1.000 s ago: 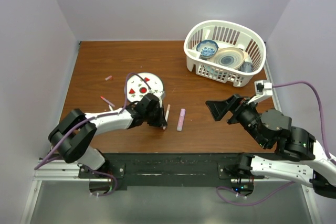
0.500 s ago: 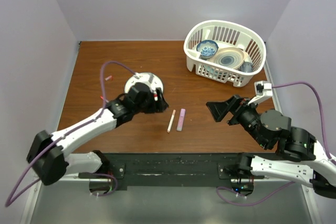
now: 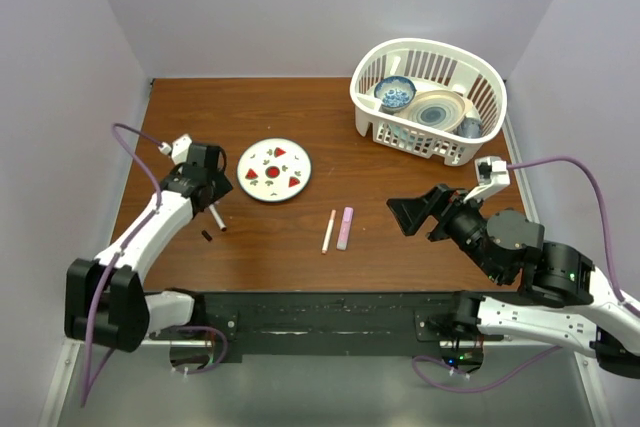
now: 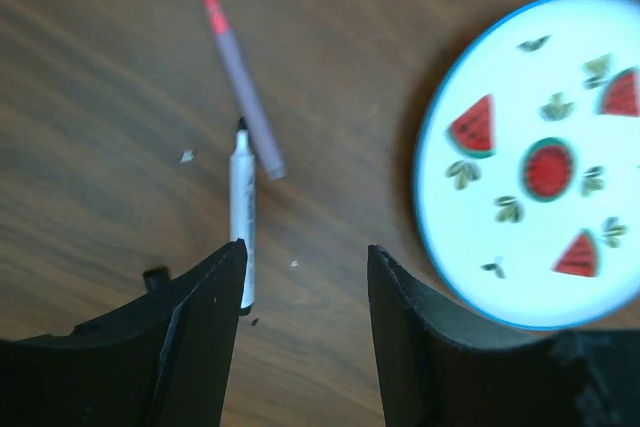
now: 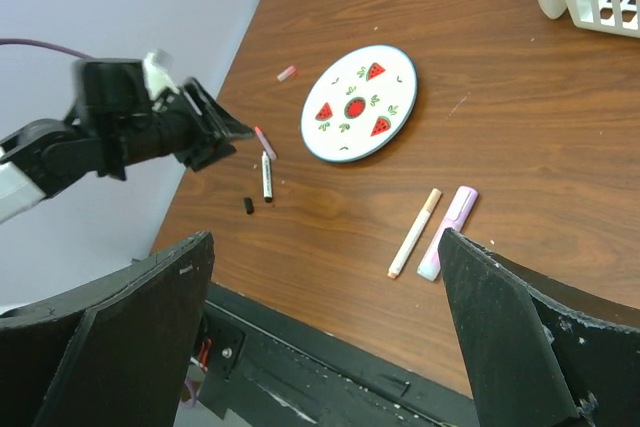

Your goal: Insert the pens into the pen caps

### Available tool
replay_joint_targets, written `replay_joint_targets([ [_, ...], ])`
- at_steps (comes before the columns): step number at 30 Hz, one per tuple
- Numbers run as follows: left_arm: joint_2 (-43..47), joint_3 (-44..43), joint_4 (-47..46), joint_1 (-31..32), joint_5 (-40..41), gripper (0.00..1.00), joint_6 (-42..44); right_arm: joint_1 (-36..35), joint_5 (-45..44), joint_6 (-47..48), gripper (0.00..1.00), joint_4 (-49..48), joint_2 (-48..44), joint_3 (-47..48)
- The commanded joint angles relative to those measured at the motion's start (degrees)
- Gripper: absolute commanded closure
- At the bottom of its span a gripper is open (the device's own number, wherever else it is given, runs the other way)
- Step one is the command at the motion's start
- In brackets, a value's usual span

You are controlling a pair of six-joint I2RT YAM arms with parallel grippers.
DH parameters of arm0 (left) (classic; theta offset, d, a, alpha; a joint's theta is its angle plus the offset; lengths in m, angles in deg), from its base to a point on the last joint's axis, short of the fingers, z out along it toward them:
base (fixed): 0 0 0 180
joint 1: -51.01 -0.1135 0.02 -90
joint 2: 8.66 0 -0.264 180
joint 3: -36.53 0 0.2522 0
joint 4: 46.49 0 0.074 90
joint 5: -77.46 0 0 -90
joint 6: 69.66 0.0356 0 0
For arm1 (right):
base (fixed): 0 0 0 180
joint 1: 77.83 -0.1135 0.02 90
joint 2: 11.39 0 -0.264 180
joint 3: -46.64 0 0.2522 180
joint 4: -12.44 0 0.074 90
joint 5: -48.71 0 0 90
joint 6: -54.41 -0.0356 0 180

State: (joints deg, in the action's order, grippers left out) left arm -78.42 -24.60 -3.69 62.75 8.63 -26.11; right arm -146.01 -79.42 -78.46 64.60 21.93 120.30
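My left gripper (image 3: pixel 207 192) is open and empty, low over the table left of the watermelon plate (image 3: pixel 274 169). In its wrist view the gripper (image 4: pixel 305 277) has a white pen (image 4: pixel 242 217) with a dark tip by its left finger. A thin reddish pen (image 4: pixel 240 77) lies just beyond, and a small dark cap (image 4: pixel 155 275) shows at the left finger's edge. A slim peach-white pen (image 3: pixel 328 230) and a thicker pale pink pen (image 3: pixel 345 228) lie side by side mid-table. My right gripper (image 3: pixel 415 212) is open, empty and raised. A small pink cap (image 5: pixel 287 73) lies far left.
A white basket (image 3: pixel 420 47) holding bowls and dishes stands at the back right. The plate also shows in the right wrist view (image 5: pixel 358 104). The white pen (image 3: pixel 216 219) and the dark cap (image 3: pixel 206 236) lie near the table's left front.
My left gripper let go of the slim peach-white pen mid-table and swung left past the plate to the white and reddish pens. The right arm has barely moved.
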Motion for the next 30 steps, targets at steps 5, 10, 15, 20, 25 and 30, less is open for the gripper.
replay_joint_targets([
  [5,-7.23,4.57,-1.17,-2.17,1.07,0.45,-2.50,-0.02,-0.11,0.16,0.01,-2.80,0.87,-0.57],
  [10,-11.98,4.57,-3.10,-3.92,-1.03,0.49,-2.06,-0.11,0.34,-0.19,0.01,-3.06,0.69,-1.18],
  [15,-14.35,3.43,-4.43,-6.02,-0.69,0.53,-1.09,-0.02,1.65,-1.16,0.01,-4.29,0.52,-2.50],
  [20,-16.81,2.12,-7.15,-8.49,-4.81,0.63,1.45,-0.02,2.71,-1.42,0.02,-4.99,1.48,-2.51],
  [25,-18.84,1.67,-8.03,-8.58,-6.23,0.74,4.09,-0.02,3.24,-1.51,0.01,-4.99,2.19,-2.15],
  [30,-18.58,2.11,-7.07,-8.58,-7.28,1.00,5.49,-0.02,7.96,1.11,0.02,-7.54,2.89,-3.56],
])
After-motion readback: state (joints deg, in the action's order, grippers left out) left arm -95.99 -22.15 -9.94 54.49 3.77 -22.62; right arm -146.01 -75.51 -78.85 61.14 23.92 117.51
